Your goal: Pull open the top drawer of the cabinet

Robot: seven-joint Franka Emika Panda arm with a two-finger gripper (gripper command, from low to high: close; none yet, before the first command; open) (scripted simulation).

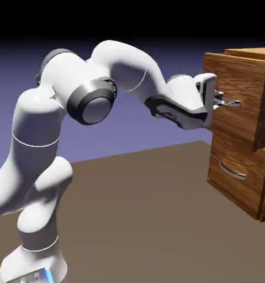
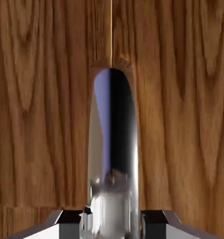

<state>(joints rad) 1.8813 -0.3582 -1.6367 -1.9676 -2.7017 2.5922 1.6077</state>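
gripper (image 1: 222,101) at the handle (image 1: 229,103) of the top drawer (image 1: 234,105), arm reaching level from the lower left toward the cabinet (image 1: 242,193). fingers (image 2: 156,219) set either side of the silver bar (image 2: 113,154) in the hand view, bar running up the middle between them and filling the gap; clamped on the handle by the look of it, though actual contact at the pads not clear. top drawer front standing proud of the lower drawer (image 1: 234,177), a shadowed step under it, so judged already part open. wrist held square to the drawer front, presumably so the pull runs straight along the slides and the bar cannot slip out sideways. lower handle (image 1: 232,170) untouched. task judged under way, not finished: drawer out only a little. risk noted: grip sliding off the curved bar if the pull goes off axis
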